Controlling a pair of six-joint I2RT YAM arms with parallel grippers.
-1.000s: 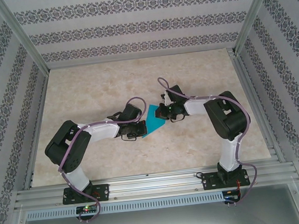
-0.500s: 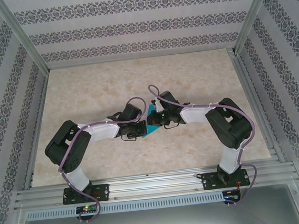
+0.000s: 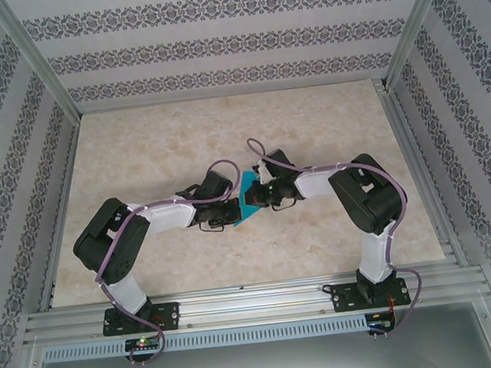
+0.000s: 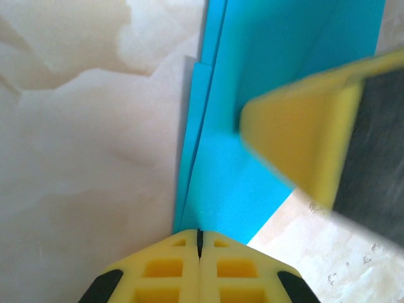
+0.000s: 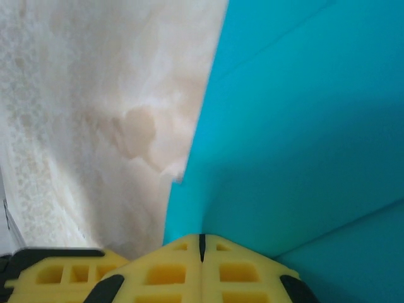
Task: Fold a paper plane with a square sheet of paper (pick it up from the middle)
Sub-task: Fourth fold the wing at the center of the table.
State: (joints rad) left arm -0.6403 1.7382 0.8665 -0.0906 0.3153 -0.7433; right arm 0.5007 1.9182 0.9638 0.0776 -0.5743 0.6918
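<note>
While the left jaws and right jaws are both pressed shut, the creased teal paper (image 3: pixel 246 208) sits mid-frame on the surface (image 3: pixel 180 138) between them, its edge at each pair's tips; whether either pinches it is unclear.

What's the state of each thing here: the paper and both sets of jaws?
square sheet of paper: folded into overlapping layers, lying on the table, not yet a plane
left gripper: jaws shut, tip at the paper's near corner
right gripper: jaws shut, tip over the paper
</note>
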